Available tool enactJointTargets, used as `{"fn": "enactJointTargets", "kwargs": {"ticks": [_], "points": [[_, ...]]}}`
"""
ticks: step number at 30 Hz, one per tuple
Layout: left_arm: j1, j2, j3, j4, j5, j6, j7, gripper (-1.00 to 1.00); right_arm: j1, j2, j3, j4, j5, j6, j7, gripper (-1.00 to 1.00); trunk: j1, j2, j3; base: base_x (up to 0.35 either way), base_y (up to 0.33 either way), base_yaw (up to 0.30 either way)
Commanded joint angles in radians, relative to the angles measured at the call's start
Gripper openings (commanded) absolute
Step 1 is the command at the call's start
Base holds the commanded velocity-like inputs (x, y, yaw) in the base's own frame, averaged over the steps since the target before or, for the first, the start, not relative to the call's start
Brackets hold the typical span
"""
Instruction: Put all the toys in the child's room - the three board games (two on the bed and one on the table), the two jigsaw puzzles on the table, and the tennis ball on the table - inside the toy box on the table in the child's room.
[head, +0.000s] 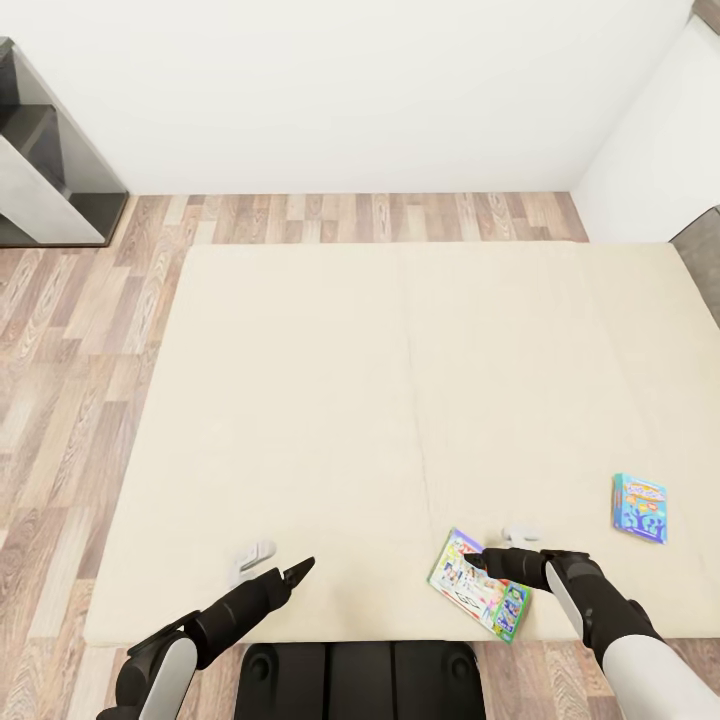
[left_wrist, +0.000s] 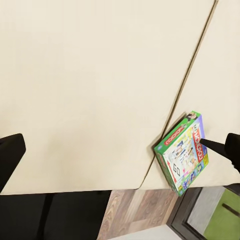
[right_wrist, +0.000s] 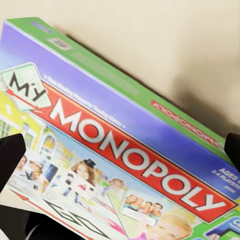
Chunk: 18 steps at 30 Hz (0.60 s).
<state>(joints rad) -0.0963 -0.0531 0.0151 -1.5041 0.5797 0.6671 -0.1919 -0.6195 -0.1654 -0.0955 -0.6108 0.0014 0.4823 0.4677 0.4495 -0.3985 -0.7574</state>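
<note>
Two games lie on the bed (head: 400, 400) in the head view: the Monopoly box (head: 478, 583) at lower right near the mattress's front edge, and the blue box (head: 640, 508) farther right. My right gripper (head: 483, 560) sits at the Monopoly box's upper edge, fingers reaching over it. My left gripper (head: 298, 572) hovers at lower left over bare mattress, fingers spread wide and holding nothing. Wood floor (head: 90, 330) runs along the left, with a dark shelf (head: 50, 180) at upper left.

Left wrist view: the Monopoly box (left_wrist: 182, 152) sits at lower right by the mattress edge, its far side tipped up, with my right finger's black tip (left_wrist: 212, 145) touching its face.

Right wrist view: the Monopoly box (right_wrist: 120, 150) spans the frame, tilted, and my fingertips (right_wrist: 10, 150) stand spread at either edge of the picture, one each side of the box, not pressing it as far as I can tell.

I judge I'm at the pick-up of the first bed game. Next I need to close across the box's width, lift it flat, then turn toward the table and the toy box
</note>
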Motion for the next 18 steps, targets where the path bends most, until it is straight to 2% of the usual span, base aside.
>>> {"fn": "enactJointTargets", "kwargs": {"ticks": [1, 18], "points": [[0.0, -0.001, 0.002, -0.001, 0.003, 0.006, -0.001, 1.0, 0.0, 0.001, -0.004, -0.001, 0.0, 0.007, 0.005, 1.0, 0.001, -0.002, -0.001, 0.0, 0.008, 0.0], [0.0, -0.001, 0.001, -0.001, 0.003, 0.007, -0.001, 1.0, 0.0, 0.003, -0.003, 0.0, 0.002, 0.007, 0.003, 1.0, 0.001, -0.002, -0.001, 0.0, 0.003, 0.0]]}}
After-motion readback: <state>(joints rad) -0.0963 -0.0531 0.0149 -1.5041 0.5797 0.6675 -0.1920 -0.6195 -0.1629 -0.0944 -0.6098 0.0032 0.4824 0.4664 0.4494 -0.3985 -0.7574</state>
